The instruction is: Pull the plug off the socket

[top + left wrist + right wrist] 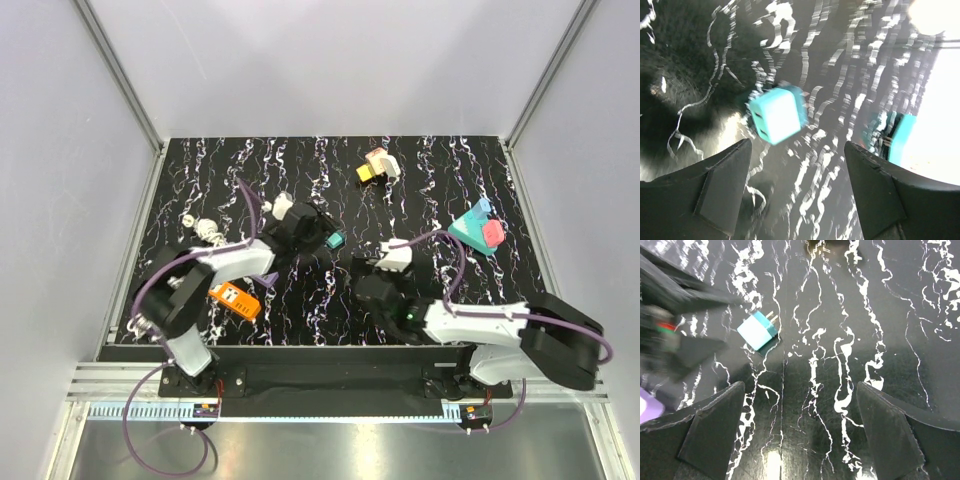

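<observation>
Teal plug [757, 330] lying loose on the worktop [300, 170], between the two arms. Its two prongs are bare and carry no socket, so the separation appears complete. The prong axis points away from the left gripper [797, 145], and the slotted rear face turns toward it. The plug lies just ahead of that gripper's spread fingers, apart from both, and nothing is held. The right gripper [801, 385] is likewise spread wide and empty; it sits farther off, with the plug ahead and to its left. The left arm is therefore the nearer. No container is visible. Farther right, a teal wedge [470, 226] lies touching a pink piece [491, 236].
</observation>
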